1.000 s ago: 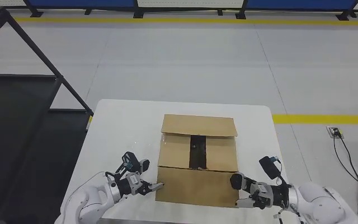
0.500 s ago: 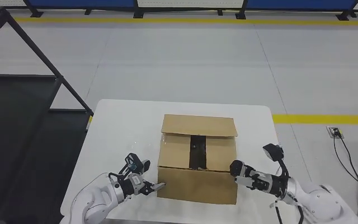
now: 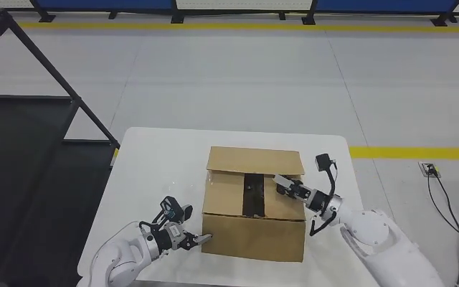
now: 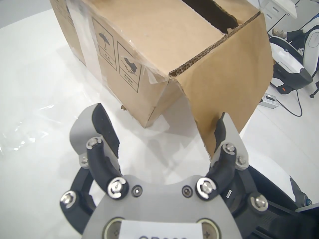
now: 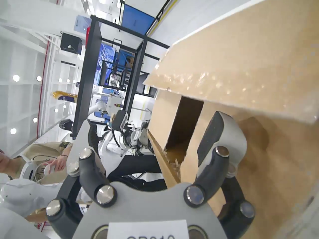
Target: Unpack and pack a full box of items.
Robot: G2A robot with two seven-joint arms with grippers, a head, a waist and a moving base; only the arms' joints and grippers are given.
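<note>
Gaping wide, the left gripper [image 4: 162, 133] sat at the near left corner of the cardboard box [image 3: 251, 240], one finger [image 4: 220, 131] against its hanging front flap [image 4: 224, 75]. The right gripper [image 5: 152, 145], also open, was over the top flaps beside the dark slot [image 3: 252, 194]. The brown corrugated box stood mid-way on the white table [image 3: 158, 165], tape [image 4: 77, 26] glossy on its side.

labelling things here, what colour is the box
The box is plain brown cardboard, with black symbols on one side; the left wrist view shows it best.

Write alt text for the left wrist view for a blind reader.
The open left gripper faces a corner of a cardboard box on a white table, one finger beside its hanging flap. A dark gap splits the box top.
</note>
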